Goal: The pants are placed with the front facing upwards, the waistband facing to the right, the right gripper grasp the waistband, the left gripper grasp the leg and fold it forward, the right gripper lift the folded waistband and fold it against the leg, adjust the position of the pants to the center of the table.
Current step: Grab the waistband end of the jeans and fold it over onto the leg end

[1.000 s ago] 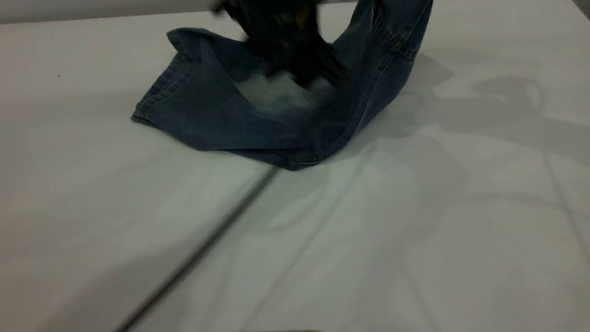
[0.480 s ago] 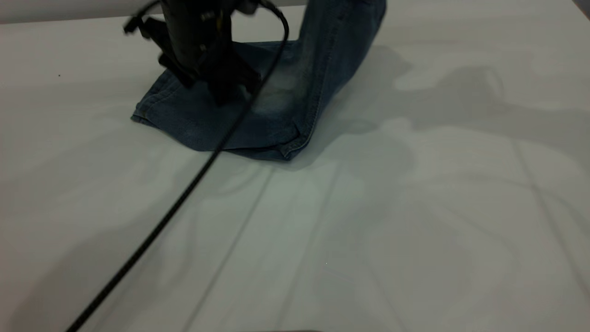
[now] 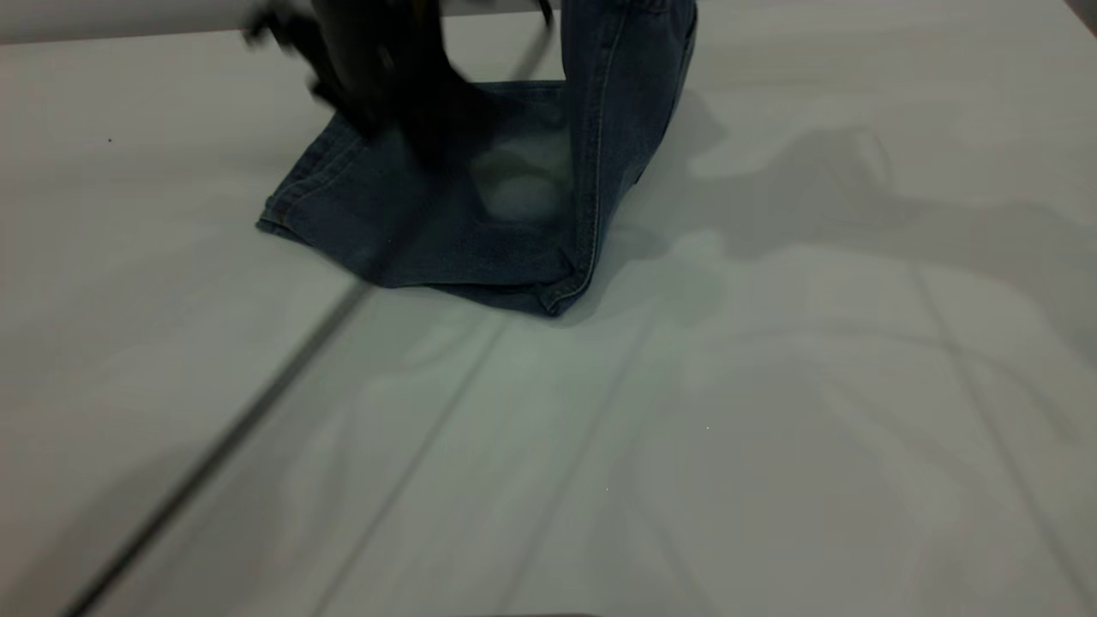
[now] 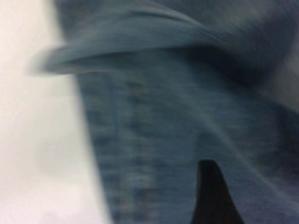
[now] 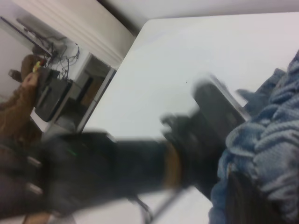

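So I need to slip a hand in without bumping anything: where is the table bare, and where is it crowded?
The table is bare across the whole near half in front of the pants, and to their right. It is crowded at the far middle: the left gripper hangs over the flat part and the waistband end is lifted.

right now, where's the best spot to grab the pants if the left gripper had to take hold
Probably the leg hem corner of the pants lying flat on the table: a free, stitched edge at the left, open to a low approach from that side. The waistband is already raised.
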`<action>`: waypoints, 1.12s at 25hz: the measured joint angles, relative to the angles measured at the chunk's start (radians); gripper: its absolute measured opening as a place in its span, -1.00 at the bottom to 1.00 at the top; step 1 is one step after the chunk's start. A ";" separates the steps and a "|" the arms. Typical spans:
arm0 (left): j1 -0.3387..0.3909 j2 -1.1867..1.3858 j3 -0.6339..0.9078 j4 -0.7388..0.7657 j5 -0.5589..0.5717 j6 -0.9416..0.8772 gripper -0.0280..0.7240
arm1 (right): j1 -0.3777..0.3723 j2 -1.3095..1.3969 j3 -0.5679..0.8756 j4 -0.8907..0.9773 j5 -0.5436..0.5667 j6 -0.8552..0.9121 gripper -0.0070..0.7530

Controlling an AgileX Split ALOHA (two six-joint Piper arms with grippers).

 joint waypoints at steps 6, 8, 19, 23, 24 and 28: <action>0.060 -0.241 0.000 0.073 0.053 0.001 0.13 | 0.087 0.000 0.000 0.003 -0.119 -0.035 -0.85; 0.078 -0.319 0.000 0.099 0.071 0.001 0.13 | 0.130 0.000 -0.001 0.007 -0.174 -0.057 -0.85; 0.100 -0.618 0.001 0.119 0.102 0.002 0.13 | 0.394 0.169 -0.086 0.182 -0.470 -0.290 -0.85; 0.100 -0.622 0.004 0.086 0.120 0.002 0.12 | 0.420 0.288 -0.212 0.188 -0.526 -0.286 -0.83; 0.100 -0.621 0.006 0.070 0.125 0.003 0.11 | 0.421 0.316 -0.240 0.189 -0.536 -0.279 -0.81; 0.100 -0.621 0.008 0.015 0.134 0.026 0.07 | 0.426 0.390 -0.305 0.191 -0.540 -0.258 -0.55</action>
